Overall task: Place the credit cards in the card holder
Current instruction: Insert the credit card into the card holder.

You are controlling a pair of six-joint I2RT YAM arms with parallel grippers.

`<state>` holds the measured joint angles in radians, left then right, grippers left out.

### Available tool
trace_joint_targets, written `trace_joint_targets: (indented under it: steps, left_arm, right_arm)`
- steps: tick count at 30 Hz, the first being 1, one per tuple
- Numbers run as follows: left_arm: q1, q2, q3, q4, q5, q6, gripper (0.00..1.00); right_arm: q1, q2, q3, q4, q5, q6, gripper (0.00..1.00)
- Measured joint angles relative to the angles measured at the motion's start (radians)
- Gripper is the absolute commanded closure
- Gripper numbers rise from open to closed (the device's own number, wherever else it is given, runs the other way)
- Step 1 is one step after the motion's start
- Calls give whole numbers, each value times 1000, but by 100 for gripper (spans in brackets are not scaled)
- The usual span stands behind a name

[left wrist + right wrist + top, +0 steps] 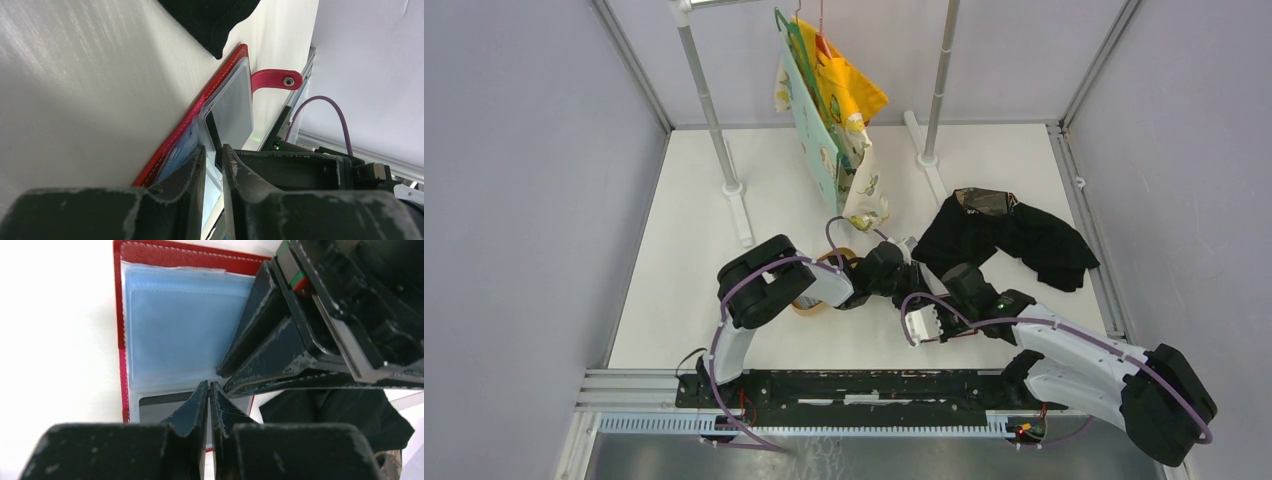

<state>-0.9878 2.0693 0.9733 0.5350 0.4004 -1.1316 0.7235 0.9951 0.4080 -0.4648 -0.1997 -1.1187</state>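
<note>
The card holder lies open on the white bench, just beside the black cloth. Both arms meet there, the left arm folded at the elbow and reaching right, the right arm stretched low leftward. The left fingers stand slightly parted over it, and I cannot tell whether they grip anything; the right fingers are pressed together, tips down by a dark credit card inside it.

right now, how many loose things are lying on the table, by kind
wallet: 1
card: 1, inside the wallet
black cloth: 1
tray: 1, partly hidden
total: 4
</note>
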Motion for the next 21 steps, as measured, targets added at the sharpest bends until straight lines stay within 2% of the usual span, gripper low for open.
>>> trace_joint_targets:
  steps: [9, 16, 21]
  left_arm:
    - [0, 0, 0, 7, 1, 15, 69]
    - [0, -33, -12, -15, -9, 60, 65]
    - [-3, -101, -36, -72, -38, 118, 65]
  right_arm:
    - [-64, -44, -6, -32, 3, 4, 88]
    - [-201, -143, 8, -125, -218, -21, 83]
    - [-286, -208, 27, -154, -320, -32, 79]
